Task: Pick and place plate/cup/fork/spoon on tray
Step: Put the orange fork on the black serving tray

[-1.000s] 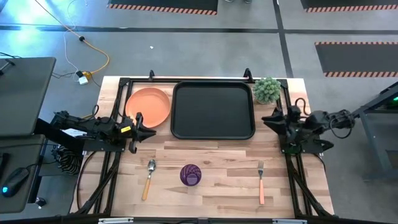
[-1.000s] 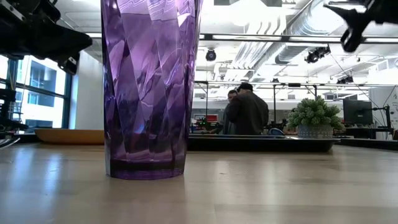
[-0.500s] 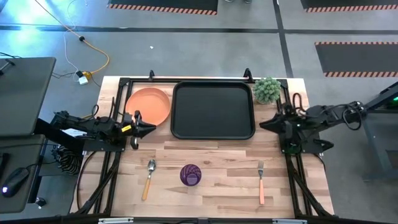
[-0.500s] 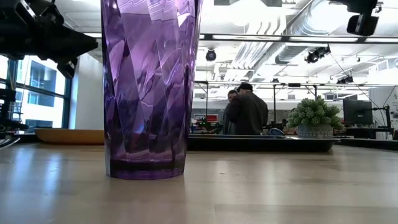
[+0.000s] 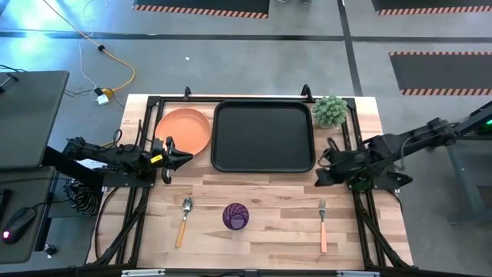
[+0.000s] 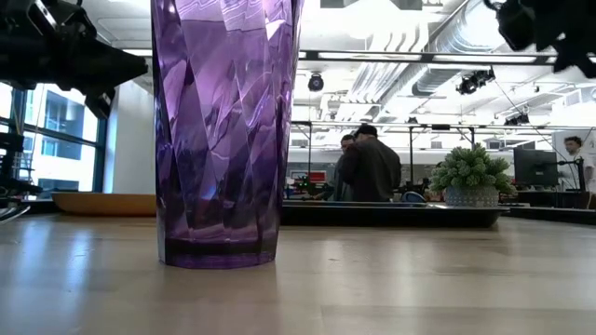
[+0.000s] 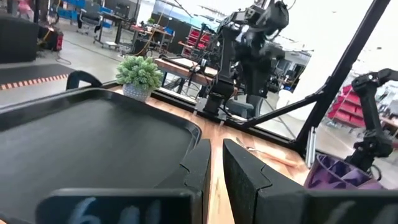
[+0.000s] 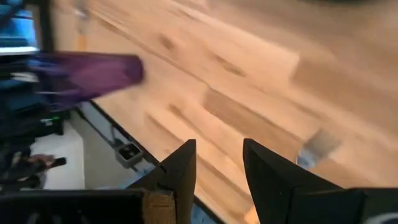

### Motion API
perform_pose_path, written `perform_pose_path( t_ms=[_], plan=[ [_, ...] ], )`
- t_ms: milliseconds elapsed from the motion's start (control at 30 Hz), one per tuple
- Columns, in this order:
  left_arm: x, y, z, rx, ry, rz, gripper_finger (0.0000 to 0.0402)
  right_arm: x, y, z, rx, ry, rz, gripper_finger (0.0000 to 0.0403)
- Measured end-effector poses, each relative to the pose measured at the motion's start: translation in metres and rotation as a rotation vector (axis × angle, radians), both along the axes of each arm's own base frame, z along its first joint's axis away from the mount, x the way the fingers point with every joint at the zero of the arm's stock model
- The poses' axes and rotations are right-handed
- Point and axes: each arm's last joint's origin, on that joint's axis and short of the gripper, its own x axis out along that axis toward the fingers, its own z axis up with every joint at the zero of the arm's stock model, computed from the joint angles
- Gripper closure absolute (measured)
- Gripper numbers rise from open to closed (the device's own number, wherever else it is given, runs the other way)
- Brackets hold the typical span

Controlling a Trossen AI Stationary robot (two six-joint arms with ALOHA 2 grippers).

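The right gripper [image 5: 318,176], fingers apart and empty, hangs near the tray [image 5: 264,135]; it should lower straight over the fork [image 5: 323,223], which lies on the table [image 5: 269,192], while the left gripper [image 5: 187,157] waits nearly closed beside the plate [image 5: 184,131].

Bare tray [image 5: 264,137] beside plate [image 5: 184,130]

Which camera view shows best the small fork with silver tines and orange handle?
The high view: the small fork with silver tines and slim orange handle lies whole on the wooden table. The right wrist view shows only a blurred silver part, probably its tines. The low view and left wrist view do not clearly show it.
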Motion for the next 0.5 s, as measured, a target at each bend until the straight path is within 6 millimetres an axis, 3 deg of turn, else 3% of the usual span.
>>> perform_pose_path(
  t_ms=[200,500],
  plan=[
    [0.000,0.000,0.000,-0.031,-0.004,-0.001,0.0369,0.013,0.016,-0.015,0.073,0.160,-0.032,0.0279],
    [0.000,0.000,0.000,-0.031,-0.003,0.012,0.0369,0.017,0.051,-0.036,0.112,0.343,-0.100,0.0279]
  ],
)
